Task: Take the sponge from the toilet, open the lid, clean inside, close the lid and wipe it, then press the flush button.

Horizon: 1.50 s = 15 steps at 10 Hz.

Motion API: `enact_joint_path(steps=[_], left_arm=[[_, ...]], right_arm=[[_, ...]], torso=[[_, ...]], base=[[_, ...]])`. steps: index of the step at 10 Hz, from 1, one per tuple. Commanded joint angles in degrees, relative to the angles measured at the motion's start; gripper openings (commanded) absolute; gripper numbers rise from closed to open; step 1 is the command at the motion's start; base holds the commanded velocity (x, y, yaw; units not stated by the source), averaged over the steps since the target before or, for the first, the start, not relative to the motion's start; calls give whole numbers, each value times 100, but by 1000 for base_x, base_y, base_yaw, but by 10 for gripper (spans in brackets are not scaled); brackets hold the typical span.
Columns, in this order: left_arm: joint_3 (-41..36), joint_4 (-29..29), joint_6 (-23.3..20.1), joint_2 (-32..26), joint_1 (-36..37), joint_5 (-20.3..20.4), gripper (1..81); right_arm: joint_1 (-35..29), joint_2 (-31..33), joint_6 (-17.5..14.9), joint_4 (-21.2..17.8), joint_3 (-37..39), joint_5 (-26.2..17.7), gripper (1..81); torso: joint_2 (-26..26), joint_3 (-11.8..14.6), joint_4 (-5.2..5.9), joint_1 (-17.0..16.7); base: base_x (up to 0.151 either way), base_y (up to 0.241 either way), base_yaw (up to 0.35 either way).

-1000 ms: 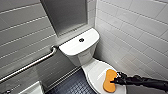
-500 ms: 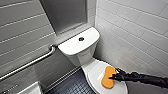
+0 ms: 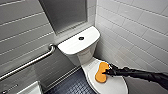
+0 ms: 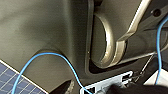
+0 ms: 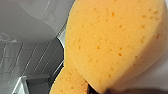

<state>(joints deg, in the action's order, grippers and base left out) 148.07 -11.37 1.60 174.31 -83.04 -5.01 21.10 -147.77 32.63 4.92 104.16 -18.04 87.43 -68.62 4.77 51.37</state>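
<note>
Where the right fingers [image 3: 108,72] squeeze it, the pitted orange sponge [image 3: 100,76] waists inward.

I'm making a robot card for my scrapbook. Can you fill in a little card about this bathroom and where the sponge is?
room: bathroom, pale tiled walls, dark floor
toilet: white, against the back wall
lid: down
sponge: orange, on top of the lid
right pincer: right at the sponge's side; gripping it
flush button: dark, round, middle of the tank top, untouched
grab bar: metal, on the wall beside the toilet
</note>
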Motion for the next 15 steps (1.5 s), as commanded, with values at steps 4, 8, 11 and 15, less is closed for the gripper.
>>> enact_joint_path(steps=[4, 8, 11, 15], left_arm=[[-50, -14, -1, 34, -208, -527, 811], [-41, -23, -10, 69, -217, -527, 811], [-41, -23, -10, 87, -217, -527, 811], [-58, -40, -10, 87, -217, -527, 811]], right_arm=[[-919, -589, 1270, -79, 1615, -121, 10], [-357, -116, 1649, -88, 1247, 538, 10], [171, 702, 1720, -150, 377, 1083, 10], [882, 1676, 1720, -299, -316, 1715, 10]], torso=[[0, -5, 0, 2], [0, -5, 0, 2], [0, -5, 0, 2], [0, -5, 0, 2]], base=[[0, 0, 0], [0, 0, 0], [0, 0, 0], [0, 0, 0]])
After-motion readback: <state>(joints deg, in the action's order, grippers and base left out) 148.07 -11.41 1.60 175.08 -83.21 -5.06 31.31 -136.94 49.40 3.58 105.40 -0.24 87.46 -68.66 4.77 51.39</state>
